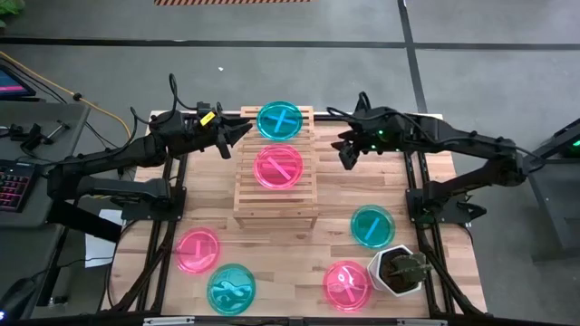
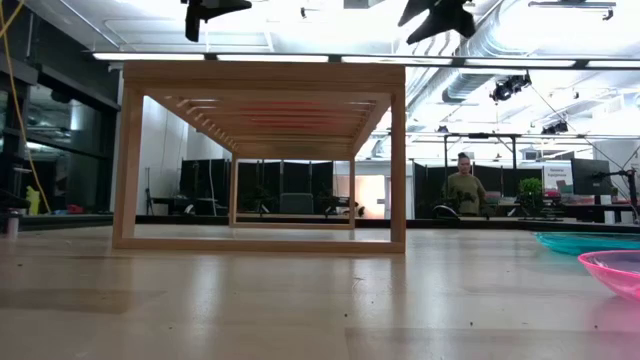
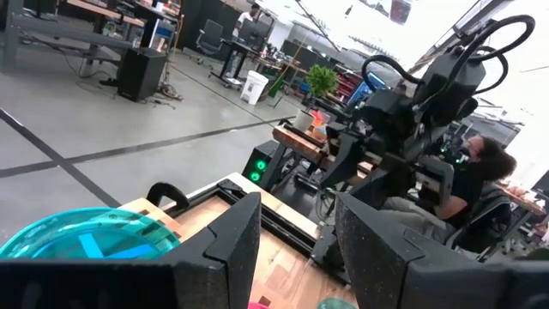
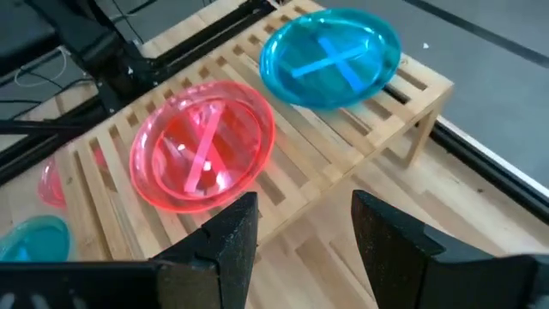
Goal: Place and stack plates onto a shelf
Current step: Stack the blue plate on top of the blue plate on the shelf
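Note:
The slatted wooden shelf (image 1: 276, 167) stands mid-table. On its top rest a teal plate (image 1: 279, 120) at the far end and a pink plate (image 1: 278, 167) in the middle; in the right wrist view the pink one (image 4: 203, 146) looks like two nested plates, beside the teal one (image 4: 330, 56). Loose on the table lie two pink plates (image 1: 198, 250) (image 1: 347, 284) and two teal plates (image 1: 231, 288) (image 1: 372, 225). My left gripper (image 1: 243, 129) hovers open at the shelf's far left corner, by the teal plate (image 3: 86, 236). My right gripper (image 1: 345, 154) hovers open just right of the shelf.
A white plant pot (image 1: 399, 270) stands near the right front corner, beside a teal and a pink plate. The shelf's near end (image 1: 275, 204) carries nothing. In the low view two plates (image 2: 612, 270) lie at the right. People sit beyond the table (image 3: 480, 172).

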Motion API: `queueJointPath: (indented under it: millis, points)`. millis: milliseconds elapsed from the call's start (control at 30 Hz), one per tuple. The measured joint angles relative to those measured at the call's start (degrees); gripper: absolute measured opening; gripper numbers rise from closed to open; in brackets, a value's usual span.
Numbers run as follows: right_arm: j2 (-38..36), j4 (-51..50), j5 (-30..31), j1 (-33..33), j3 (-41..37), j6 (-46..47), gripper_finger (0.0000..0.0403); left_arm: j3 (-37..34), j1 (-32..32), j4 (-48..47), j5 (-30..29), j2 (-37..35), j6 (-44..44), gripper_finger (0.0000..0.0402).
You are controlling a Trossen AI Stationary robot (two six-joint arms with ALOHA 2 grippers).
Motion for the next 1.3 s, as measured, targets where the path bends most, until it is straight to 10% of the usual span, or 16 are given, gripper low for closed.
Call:
queueJointPath:
  millis: [367, 733, 1300]
  points:
    - [-2.4, -12.8, -12.1, 3.5, -11.9, 5.5, 0.0174, 0.0, 0.0, 0.0, 0.0, 0.0, 0.0, 0.0140]
    - [-9.1, -10.4, -18.4, 9.5, -42.9, 39.3, 0.0172, 0.0, 0.0, 0.1, -0.4, 0.0, 0.0, 0.0140]
    - [-9.0, -3.3, -20.0, 12.5, -52.3, 48.2, 0.0172, 0.0, 0.0, 0.1, -0.5, 0.0, -0.2, 0.0140]
